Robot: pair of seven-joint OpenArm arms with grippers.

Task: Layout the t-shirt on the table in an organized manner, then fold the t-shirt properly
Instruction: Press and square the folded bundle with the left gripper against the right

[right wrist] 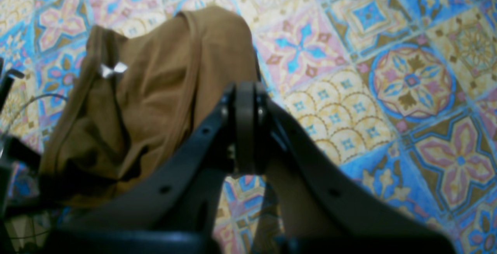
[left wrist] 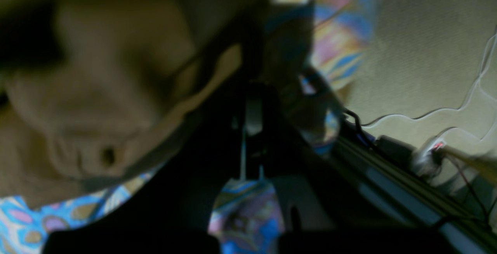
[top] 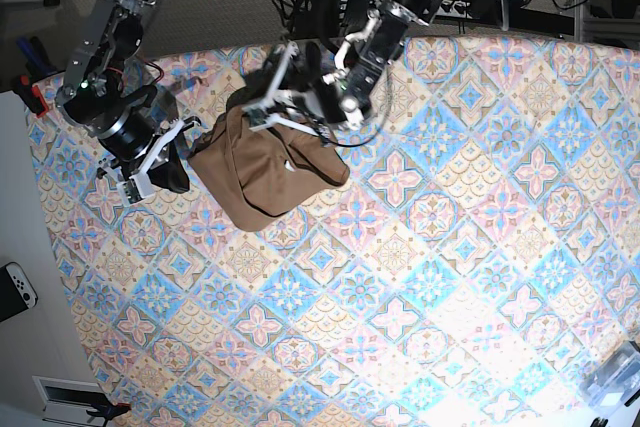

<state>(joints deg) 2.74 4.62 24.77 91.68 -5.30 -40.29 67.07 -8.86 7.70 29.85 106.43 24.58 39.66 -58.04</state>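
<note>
Base view: bunched t-shirt (top: 265, 172) lifted at the table's (top: 470, 277) far-left corner.
Left gripper (top: 268, 107) pinches the shirt's upper edge, apparently to shake it open; right gripper (top: 172, 172), jaws pressed together and empty, waits just beside the shirt.

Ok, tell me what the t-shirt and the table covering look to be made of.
T-shirt: soft matte tan knit, probably cotton; it slumps and creases, with darker seams. Table: covered in a printed tile-pattern sheet, seemingly cloth though possibly vinyl; it lies flat with a mild sheen.
</note>
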